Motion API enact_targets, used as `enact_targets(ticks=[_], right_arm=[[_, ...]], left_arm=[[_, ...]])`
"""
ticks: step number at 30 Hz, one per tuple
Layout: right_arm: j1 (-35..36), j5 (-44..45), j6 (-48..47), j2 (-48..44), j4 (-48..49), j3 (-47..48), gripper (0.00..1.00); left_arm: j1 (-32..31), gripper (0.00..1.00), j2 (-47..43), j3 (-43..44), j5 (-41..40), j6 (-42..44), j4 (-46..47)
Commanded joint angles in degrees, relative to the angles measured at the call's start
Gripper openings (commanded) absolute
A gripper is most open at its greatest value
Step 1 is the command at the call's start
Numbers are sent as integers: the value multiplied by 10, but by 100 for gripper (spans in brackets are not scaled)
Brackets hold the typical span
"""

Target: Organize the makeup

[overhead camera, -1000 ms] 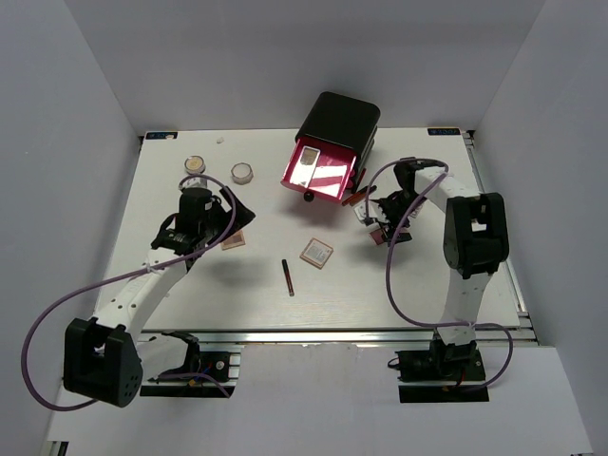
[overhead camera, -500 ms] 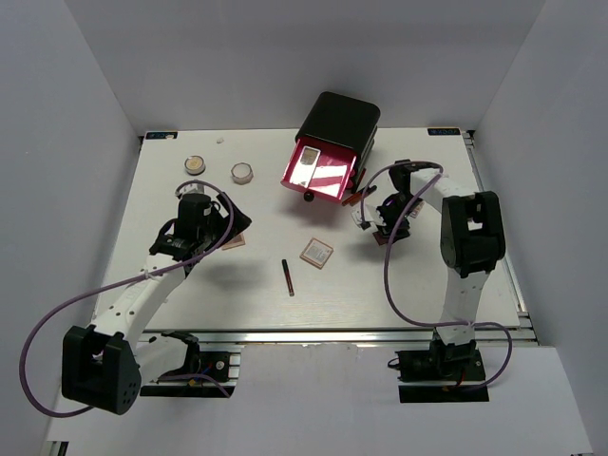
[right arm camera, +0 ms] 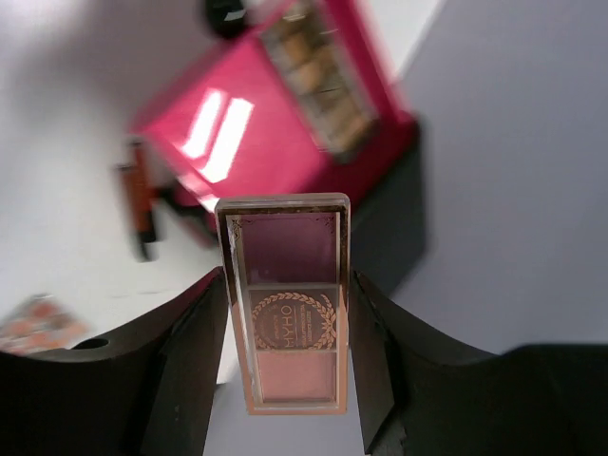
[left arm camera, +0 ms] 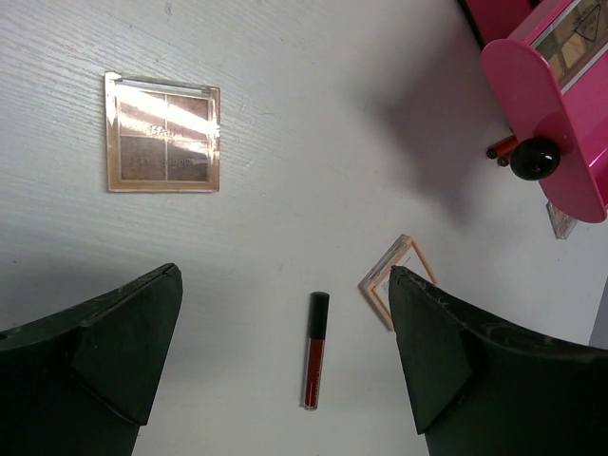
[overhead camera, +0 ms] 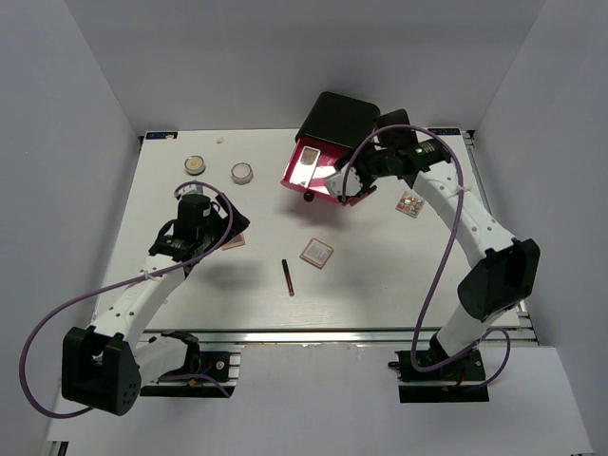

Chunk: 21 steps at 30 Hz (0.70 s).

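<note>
Table: white; we see makeup scattered across it.
Box: black, middle of far edge; pink drawer pulled out, pale palette inside.
Left gripper: fingers spread wide, nothing between them, over the left half.
Right gripper: pinching long palette by its sides, at the drawer's front.
Square palette: table middle; second palette just beside left gripper; third palette toward right edge.
Compact, second compact: near far-left corner.
Stick: dark, lying flat, middle, toward near edge.
</note>
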Motion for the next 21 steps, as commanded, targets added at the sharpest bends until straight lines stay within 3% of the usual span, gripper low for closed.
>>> enact_targets(ticks=[1,4,10,15,21], right_arm=[[21,45,-32,52,72,38,14],[35,82,-46,99,112,74,13],[43,105,-122,168,102,135,16],[43,101,-194,197,34,169,20],[42,90,-269,200,-39,177,44]], left_arm=[[4,98,-11,-5,3,6,10],[3,98,-20,-9,1,6,13],[3,98,-43,-28,0,-2,21],[3,98,-43,-33,1,-1,22],[4,98,-34,-34,5,2,30]])
